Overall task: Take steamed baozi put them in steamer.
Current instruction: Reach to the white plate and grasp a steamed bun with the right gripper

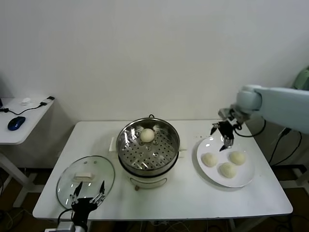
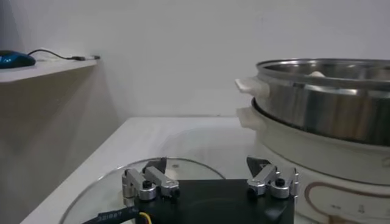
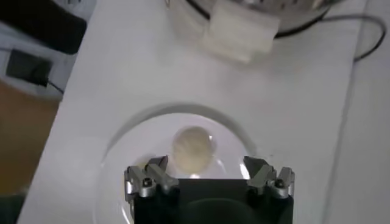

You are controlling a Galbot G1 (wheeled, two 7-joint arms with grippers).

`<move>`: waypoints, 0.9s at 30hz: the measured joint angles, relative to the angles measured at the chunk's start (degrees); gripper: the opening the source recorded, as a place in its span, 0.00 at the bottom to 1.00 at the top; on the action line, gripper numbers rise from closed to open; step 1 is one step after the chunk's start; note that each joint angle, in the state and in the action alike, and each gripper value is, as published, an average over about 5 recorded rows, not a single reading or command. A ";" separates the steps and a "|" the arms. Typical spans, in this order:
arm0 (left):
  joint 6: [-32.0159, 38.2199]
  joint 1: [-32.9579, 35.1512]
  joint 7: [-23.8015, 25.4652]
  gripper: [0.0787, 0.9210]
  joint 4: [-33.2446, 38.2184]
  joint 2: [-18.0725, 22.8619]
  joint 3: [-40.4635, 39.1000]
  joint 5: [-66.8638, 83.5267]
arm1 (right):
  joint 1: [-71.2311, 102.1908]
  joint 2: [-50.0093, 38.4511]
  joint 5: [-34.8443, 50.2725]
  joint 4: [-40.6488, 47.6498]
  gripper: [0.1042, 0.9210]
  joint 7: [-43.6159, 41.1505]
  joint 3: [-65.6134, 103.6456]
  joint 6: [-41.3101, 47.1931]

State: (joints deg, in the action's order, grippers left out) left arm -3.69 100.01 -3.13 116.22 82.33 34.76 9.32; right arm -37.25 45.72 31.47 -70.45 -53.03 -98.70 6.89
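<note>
The shiny steamer [image 1: 148, 146] stands mid-table on its white base, with one pale baozi [image 1: 147, 135] on its perforated tray. Three more baozi [image 1: 209, 159] [image 1: 237, 157] [image 1: 227, 169] lie on a white plate [image 1: 244, 181] at the right. My right gripper [image 1: 221, 136] is open and empty, hovering above the plate's far left rim. In the right wrist view one baozi [image 3: 194, 148] lies on the plate just beyond the open right gripper [image 3: 207, 164]. My left gripper [image 1: 87, 192] is open, parked at the near table edge; in its own view it [image 2: 208, 163] sits beside the steamer [image 2: 323, 97].
A round glass lid [image 1: 85, 175] with a white handle lies flat at the front left, under the left gripper. A side table with a blue mouse [image 1: 16, 123] stands at the far left. A cable [image 1: 256, 133] trails behind the plate.
</note>
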 measured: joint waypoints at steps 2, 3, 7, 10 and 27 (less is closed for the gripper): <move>0.04 0.15 -0.04 0.88 -0.08 0.10 0.10 -0.13 | 2.96 -0.05 -0.44 1.20 0.88 0.81 1.94 1.47; 0.08 0.21 -0.06 0.88 -0.14 0.13 0.13 -0.20 | 4.40 0.02 -0.71 1.89 0.88 1.20 2.93 2.11; 0.31 0.47 -0.17 0.88 -0.33 0.22 0.15 -0.39 | 9.42 0.75 -1.71 5.00 0.88 2.35 6.62 3.88; 0.42 0.64 -0.24 0.88 -0.32 0.30 0.05 -0.45 | 12.35 1.58 -2.15 7.30 0.88 2.91 8.79 4.77; 0.80 1.65 -0.49 0.88 0.74 0.31 -0.21 -0.53 | 18.16 3.52 -1.83 11.68 0.70 2.65 14.91 6.58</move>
State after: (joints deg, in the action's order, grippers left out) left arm -2.89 101.66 -3.61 116.97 82.64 34.55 8.79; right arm -19.09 49.24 29.64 -58.77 -50.38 -83.78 13.47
